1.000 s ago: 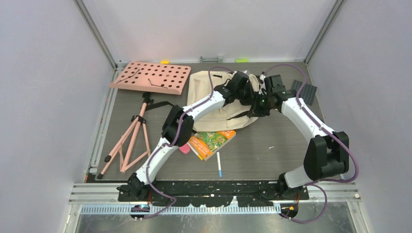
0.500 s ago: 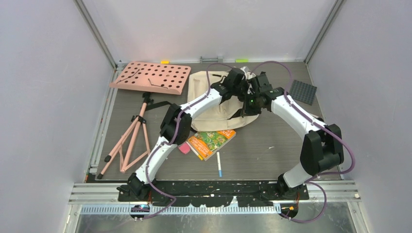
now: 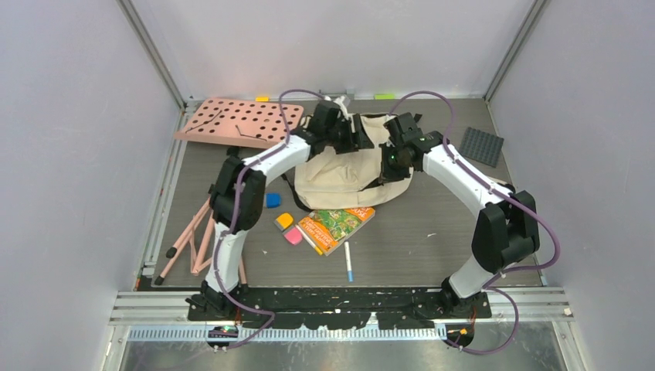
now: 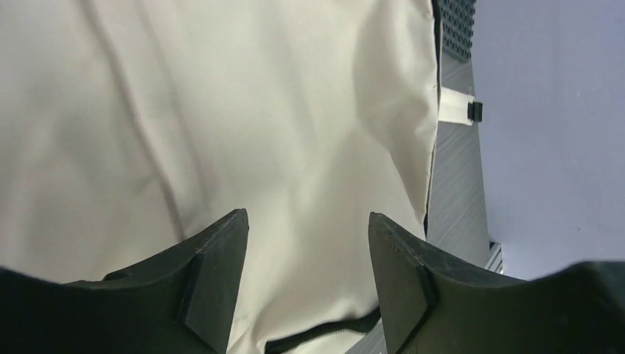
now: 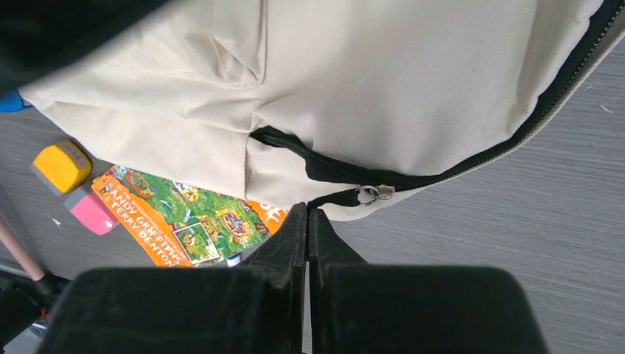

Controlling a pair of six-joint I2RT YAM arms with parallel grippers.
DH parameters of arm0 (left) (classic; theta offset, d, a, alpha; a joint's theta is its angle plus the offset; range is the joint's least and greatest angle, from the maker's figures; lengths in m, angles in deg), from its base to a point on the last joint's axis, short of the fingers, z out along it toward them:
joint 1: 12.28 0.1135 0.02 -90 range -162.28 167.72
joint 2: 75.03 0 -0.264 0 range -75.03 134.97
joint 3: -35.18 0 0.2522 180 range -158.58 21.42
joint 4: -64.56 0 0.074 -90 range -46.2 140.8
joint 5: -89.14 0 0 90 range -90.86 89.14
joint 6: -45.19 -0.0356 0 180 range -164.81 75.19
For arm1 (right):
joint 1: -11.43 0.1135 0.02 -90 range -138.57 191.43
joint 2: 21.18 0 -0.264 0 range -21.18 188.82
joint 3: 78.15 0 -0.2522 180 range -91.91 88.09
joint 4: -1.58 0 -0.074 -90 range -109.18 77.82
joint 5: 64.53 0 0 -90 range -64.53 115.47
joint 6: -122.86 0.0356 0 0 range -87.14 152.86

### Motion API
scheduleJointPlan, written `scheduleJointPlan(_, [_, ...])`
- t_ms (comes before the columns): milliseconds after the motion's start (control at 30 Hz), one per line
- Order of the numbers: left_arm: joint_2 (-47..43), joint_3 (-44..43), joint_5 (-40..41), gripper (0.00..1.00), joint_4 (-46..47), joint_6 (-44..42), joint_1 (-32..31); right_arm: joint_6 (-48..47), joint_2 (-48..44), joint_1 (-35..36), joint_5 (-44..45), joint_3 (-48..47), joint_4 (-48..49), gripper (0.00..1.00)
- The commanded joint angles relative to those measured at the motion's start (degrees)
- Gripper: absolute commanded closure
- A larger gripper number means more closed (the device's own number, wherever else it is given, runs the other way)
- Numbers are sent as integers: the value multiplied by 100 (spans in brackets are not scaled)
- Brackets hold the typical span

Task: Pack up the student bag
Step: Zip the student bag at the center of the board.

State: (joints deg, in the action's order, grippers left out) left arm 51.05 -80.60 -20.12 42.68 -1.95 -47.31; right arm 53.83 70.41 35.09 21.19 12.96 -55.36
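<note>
The grey worktop [image 3: 432, 255] fills my overhead feed. The student bag [image 3: 340, 174] is the biggest thing on it, a cream backpack lying slumped at the far middle between the two arms.

Far left of the bag lies a pink perforated board [image 3: 232, 124]. Nearer me on the left is a pink tripod stand [image 3: 193, 236], folded flat, partly behind the left arm.

The left gripper [image 3: 351, 135] hangs over the bag's far side. On its wrist feed [image 4: 306, 217] the jaws stand released, nothing between them, only cream fabric [image 4: 221, 110] below.

The right gripper [image 3: 390, 158] is at the bag's right edge. On its wrist feed [image 5: 307, 210] the jaws are clenched together. The black zipper tape runs down to their tips, but I cannot tell whether they pinch it.

A dark grey studded plate [image 3: 483, 145] sits far right, well apart from the bag.

A colourful book [image 3: 336, 226] lies just on the near side of the bag, one corner tucked under it. A white pen [image 3: 348, 261] lies nearer still.

Left of the book are three erasers: a blue eraser [image 3: 273, 200], a yellow eraser [image 3: 283, 221] and a pink eraser [image 3: 293, 236]. The last two are close together.

Smallest is the metal zipper pull [image 5: 374, 193], just above the right jaws.
</note>
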Motion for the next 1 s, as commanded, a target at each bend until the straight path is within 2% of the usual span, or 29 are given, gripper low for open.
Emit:
scheduleJointPlan(0, [-1079,543,113,37,437,-495,202,122,69,25,217,-242,-228,95])
scheduleJointPlan(233, [-1827,1867,-62,36,724,-472,206,240,48,13,106,-195,-218,95])
scheduleJointPlan(400, [-2075,2425,-88,36,762,-450,207,633,305,-188,-66,-602,-349,93])
scheduleJointPlan(567, [-2303,2816,-304,36,939,-589,209,1297,520,-750,-894,-753,-344,77])
scheduleJointPlan(700, [-2429,3168,-523,35,1284,-565,199,1724,402,-1089,-1381,-574,208,62])
scheduleJointPlan(967, [-2096,2947,-1246,34,1671,-587,67,1636,292,-1444,-1280,-506,424,51])
